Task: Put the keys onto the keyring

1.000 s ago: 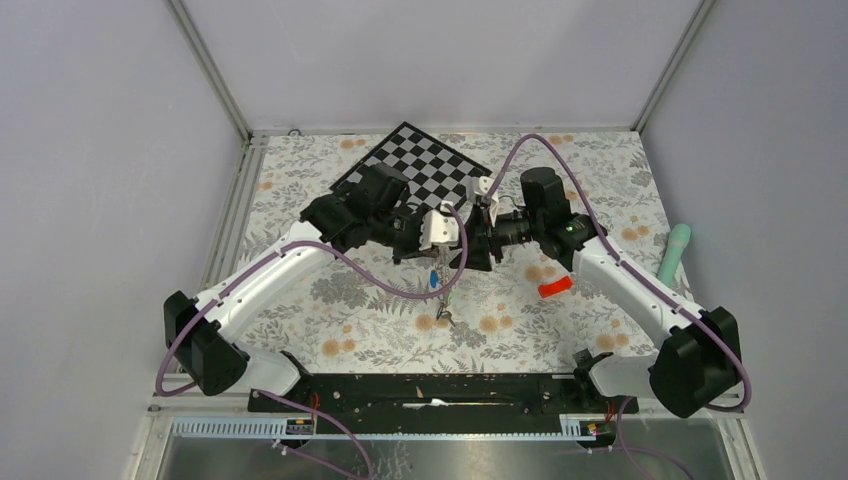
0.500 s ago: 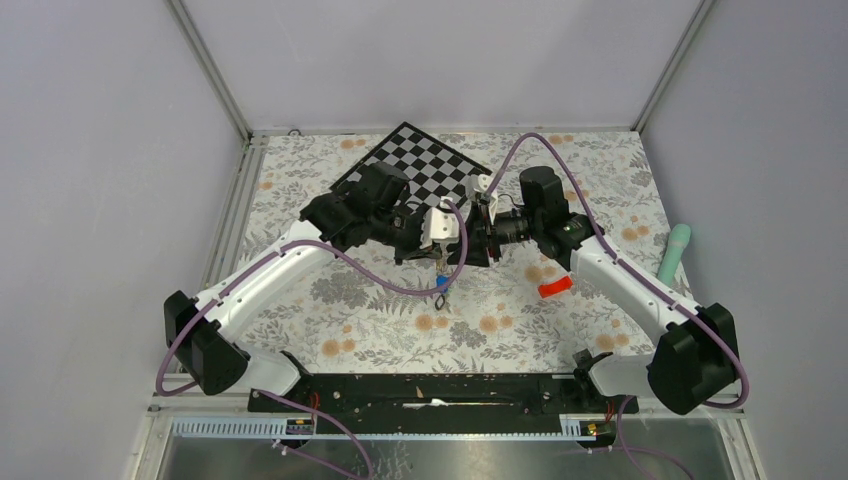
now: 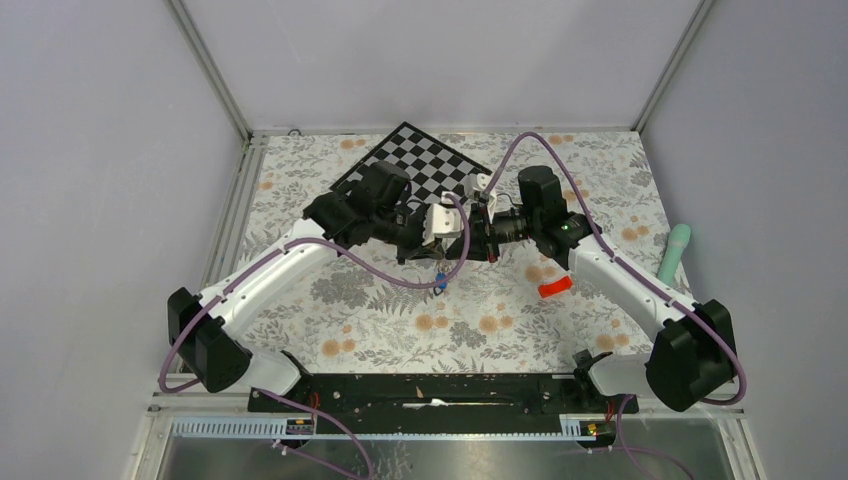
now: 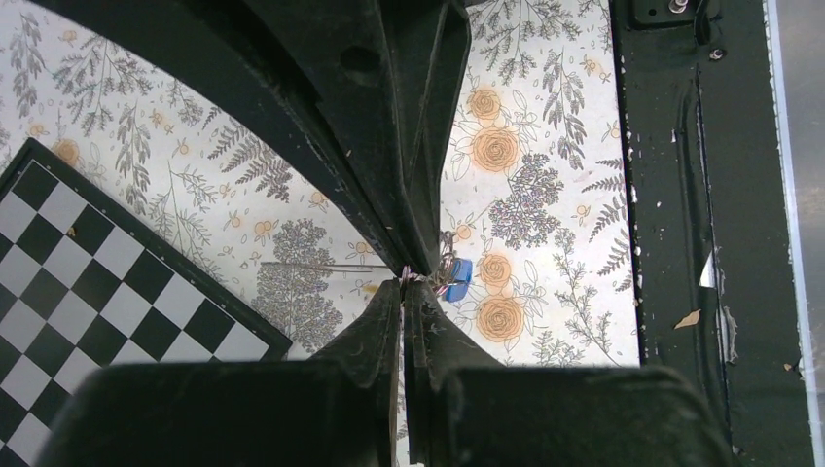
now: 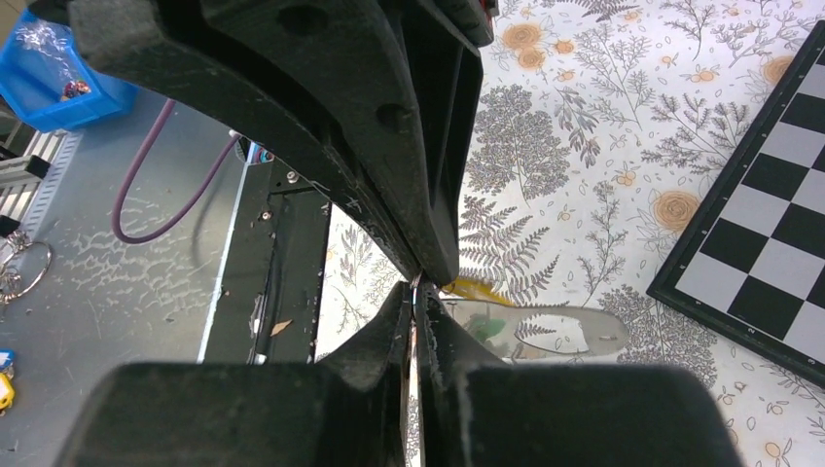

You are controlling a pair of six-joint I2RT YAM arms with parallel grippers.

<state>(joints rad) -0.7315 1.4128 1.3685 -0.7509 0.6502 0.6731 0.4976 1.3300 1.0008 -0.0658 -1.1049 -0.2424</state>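
Over the middle of the floral-patterned tabletop (image 3: 380, 320), the left tool (image 4: 404, 282) and the right tool (image 5: 416, 284) have their tips close together. A small metal key with a blue plastic tag (image 4: 457, 272) hangs just beside the left tool's tips. The flat grey metallic oval keyring (image 5: 545, 331) juts out sideways from the right tool's tips, and a key with a yellow plastic tag (image 5: 472, 289) lies against the end nearest that tool. The black-and-white checkerboard (image 3: 420, 170) lies on the tabletop behind both tools. A small red block (image 3: 555, 288) lies right of the right tool, nearer the arm bases. A pale green cylindrical object (image 3: 675, 252) lies well to the right, at the tabletop's edge.
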